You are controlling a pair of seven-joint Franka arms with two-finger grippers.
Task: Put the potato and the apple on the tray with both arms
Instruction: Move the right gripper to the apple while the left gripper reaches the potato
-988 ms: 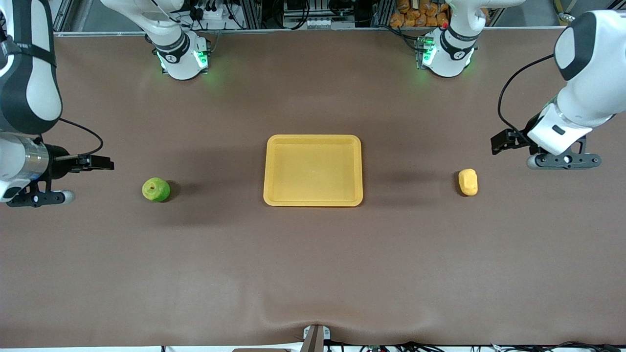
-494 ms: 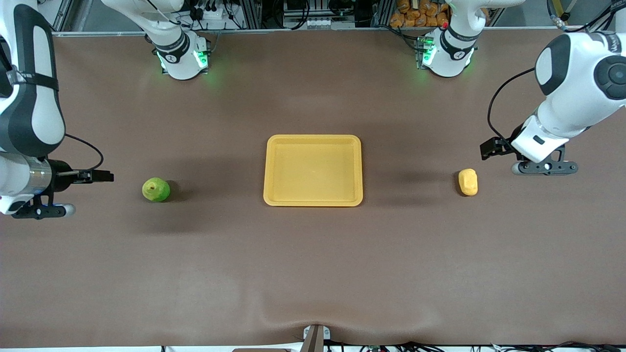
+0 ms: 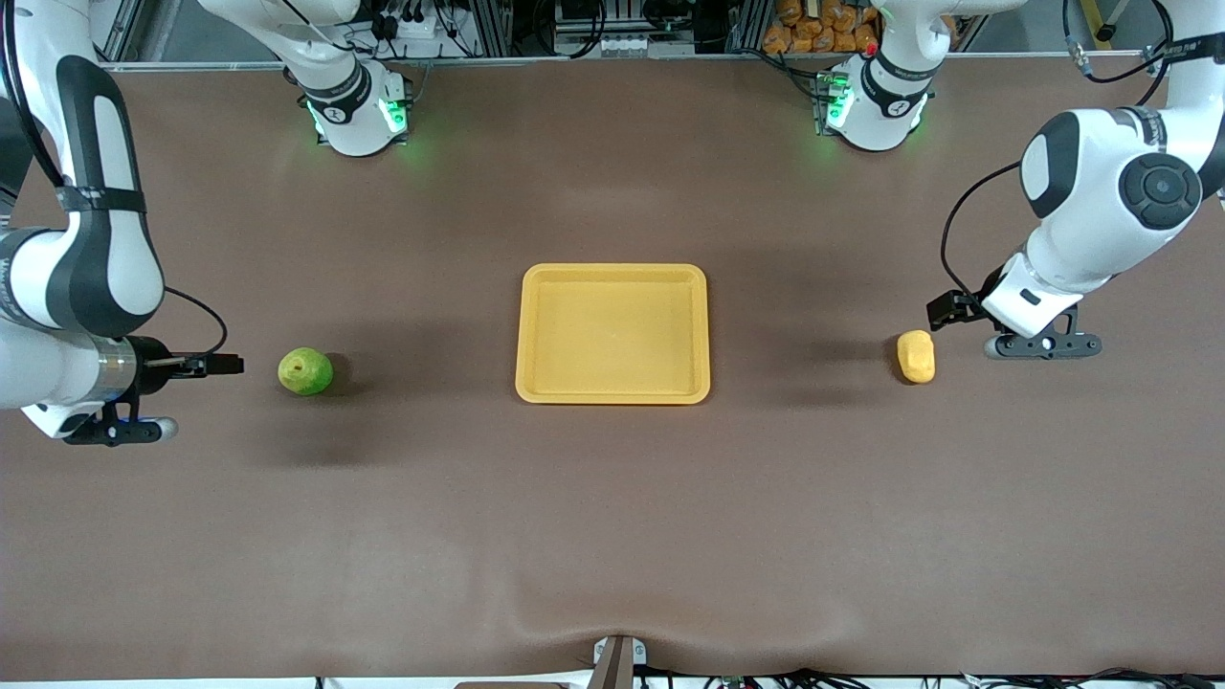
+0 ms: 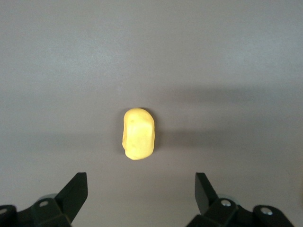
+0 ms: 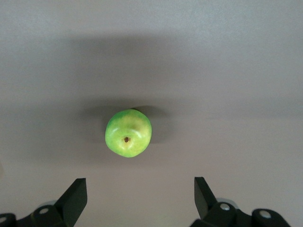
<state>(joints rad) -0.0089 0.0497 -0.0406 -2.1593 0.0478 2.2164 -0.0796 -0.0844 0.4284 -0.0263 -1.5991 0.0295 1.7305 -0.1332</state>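
Left tool (image 4: 139, 189), spread, hovers by the potato (image 3: 916, 356); right tool (image 5: 139, 189), spread, by the apple (image 3: 305, 371); tray (image 3: 612, 273) between them on the worktop (image 3: 612, 526).

The tray (image 3: 612, 333), a shallow yellow-orange rectangle with rounded corners and a raised rim, sat at the middle of the front view with nothing in it. The apple (image 3: 305, 371), small, round and bright green with a brownish stem dimple facing up, rested on the brown table at mid-height in the frame's left part, well apart from the tray. The potato (image 3: 916, 356), a small oblong lumpy yellow piece, lay flat on the table at mid-height in the frame's right part, its long axis running up and down the frame, also well apart from the tray.
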